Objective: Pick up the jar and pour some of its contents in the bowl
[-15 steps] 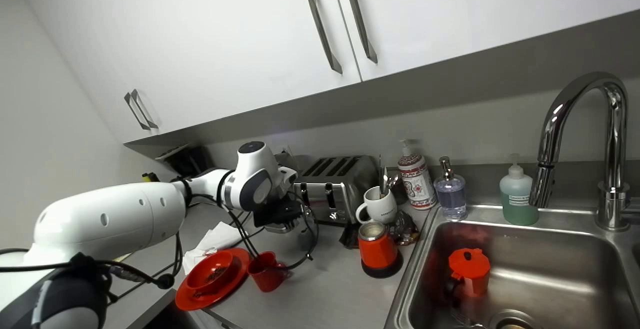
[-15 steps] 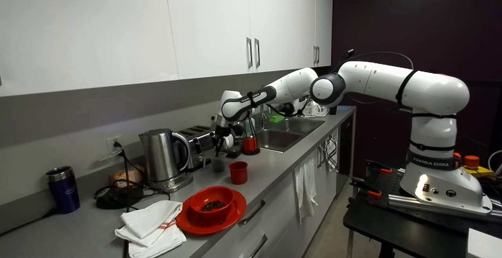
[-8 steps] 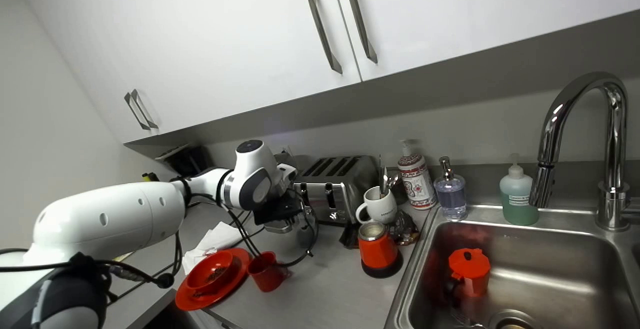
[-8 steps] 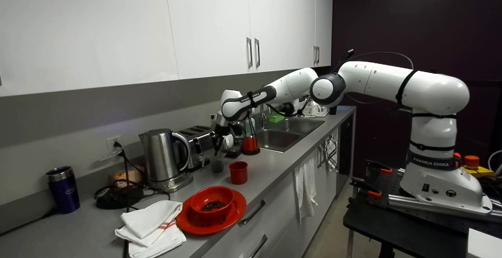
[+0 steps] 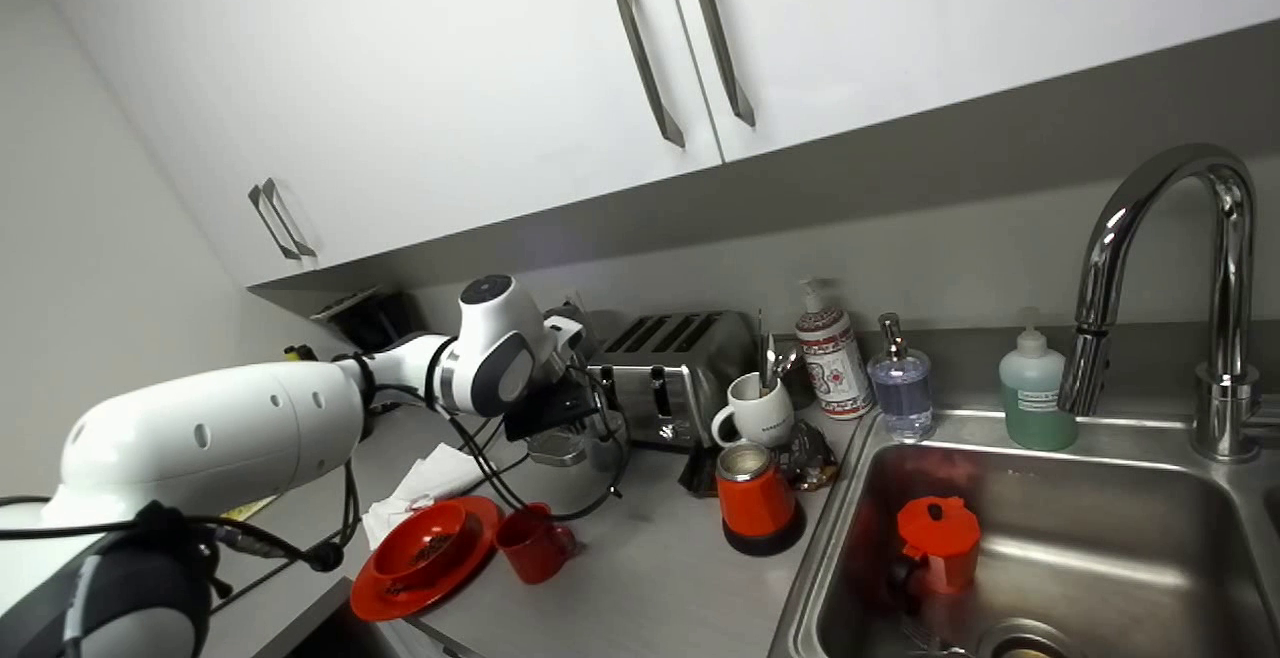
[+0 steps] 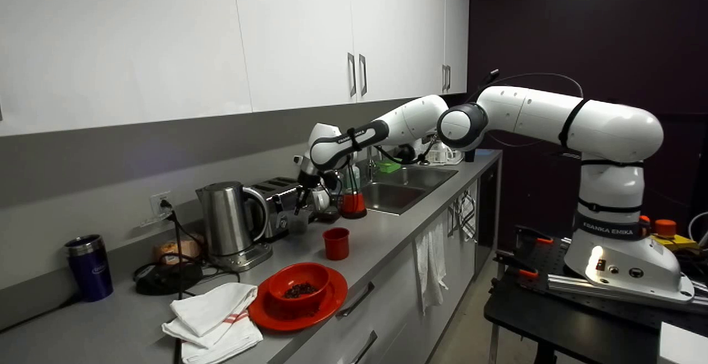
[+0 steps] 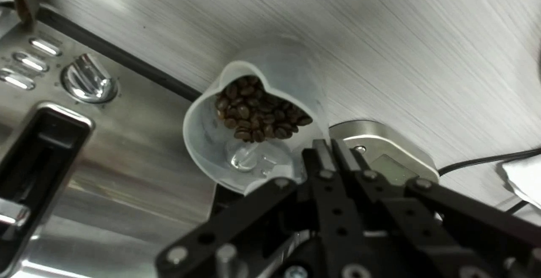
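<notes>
Grey, see-through plastic formed the short cylindrical jar (image 7: 296,77), and you held it by its thin wall, the black two-fingered gripper (image 7: 331,145) clenched on it, its jaws almost meeting. Brown coffee beans (image 7: 258,113) lay heaped to one side inside it, leaving part of its clear base bare to your wrist view. Your jar was just beside the front of the four-slot brushed-steel toaster (image 5: 685,356); whether its base touched the smooth grey counter (image 5: 650,578), you could not tell.

Nearer the counter's front edge stood the small red mug (image 6: 336,244). Farther from your jar was the bright red round bowl (image 6: 298,273), more beans (image 6: 300,290) in it, set on the wide red plate (image 6: 336,296), and just beside the plate lay the folded white cloth (image 6: 215,314) with red stripes. Next to the toaster you had the tall silver steel kettle (image 6: 224,220); on the toaster's other side stood the white ceramic mug (image 5: 765,423) with its looped handle, near the orange-red container (image 5: 757,498) with the black base. Past those, the stainless-steel sink (image 5: 1095,518) held the red moka pot (image 5: 945,543).
</notes>
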Action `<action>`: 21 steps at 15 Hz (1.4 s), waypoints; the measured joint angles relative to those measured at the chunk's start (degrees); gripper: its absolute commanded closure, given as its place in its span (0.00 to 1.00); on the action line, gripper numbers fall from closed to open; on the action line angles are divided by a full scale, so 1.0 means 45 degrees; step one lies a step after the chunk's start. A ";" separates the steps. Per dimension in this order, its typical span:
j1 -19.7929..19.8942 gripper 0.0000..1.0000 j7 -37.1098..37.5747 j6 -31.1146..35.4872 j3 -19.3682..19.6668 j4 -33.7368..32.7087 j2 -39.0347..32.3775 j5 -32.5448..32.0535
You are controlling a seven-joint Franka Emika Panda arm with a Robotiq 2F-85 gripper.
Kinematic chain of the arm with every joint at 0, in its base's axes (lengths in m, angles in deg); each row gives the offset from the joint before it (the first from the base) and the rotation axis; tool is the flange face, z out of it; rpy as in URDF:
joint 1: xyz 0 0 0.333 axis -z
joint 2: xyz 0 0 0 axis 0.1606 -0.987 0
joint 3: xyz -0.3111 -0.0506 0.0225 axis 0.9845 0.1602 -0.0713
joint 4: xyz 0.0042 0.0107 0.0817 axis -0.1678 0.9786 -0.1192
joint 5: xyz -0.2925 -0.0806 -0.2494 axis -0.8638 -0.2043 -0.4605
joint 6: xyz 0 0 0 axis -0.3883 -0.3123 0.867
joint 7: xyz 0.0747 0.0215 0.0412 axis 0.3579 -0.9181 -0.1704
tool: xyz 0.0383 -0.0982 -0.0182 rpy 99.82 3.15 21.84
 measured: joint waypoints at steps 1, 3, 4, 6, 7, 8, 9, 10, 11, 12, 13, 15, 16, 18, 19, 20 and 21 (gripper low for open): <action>-0.0027 0.96 0.0000 0.0033 -0.0017 -0.0002 0.0009 0.0000; -0.0090 0.96 0.0000 0.0107 -0.0039 -0.0003 0.0035 0.0000; -0.0129 0.96 0.0000 0.0140 -0.0042 -0.0003 0.0055 0.0000; -0.0207 0.96 0.0000 0.0211 -0.0063 -0.0004 0.0095 0.0000; -0.0249 0.96 -0.0001 0.0223 -0.0072 -0.0004 0.0123 0.0000; -0.0292 0.96 -0.0006 0.0240 -0.0094 -0.0004 0.0161 0.0000; -0.0342 0.96 -0.0012 0.0240 -0.0109 0.0000 0.0214 -0.0001; -0.0394 0.97 -0.0018 0.0231 -0.0111 0.0013 0.0274 -0.0001; -0.0446 0.96 -0.0024 0.0222 -0.0112 0.0026 0.0333 -0.0007; -0.0493 0.97 -0.0026 0.0211 -0.0112 0.0028 0.0378 -0.0026; -0.0535 0.96 -0.0026 0.0196 -0.0111 0.0030 0.0417 -0.0055; -0.0601 0.97 -0.0025 0.0162 -0.0106 0.0053 0.0510 -0.0121; -0.0629 0.97 -0.0025 0.0126 -0.0102 0.0095 0.0598 -0.0163; -0.0698 0.97 -0.0021 0.0012 -0.0102 0.0194 0.0817 -0.0223; -0.0743 0.97 -0.0021 -0.0051 -0.0102 0.0288 0.0981 -0.0235; -0.0802 0.97 -0.0016 -0.0070 -0.0117 0.0425 0.1167 -0.0234; -0.0879 0.97 -0.0003 -0.0079 -0.0128 0.0576 0.1363 -0.0234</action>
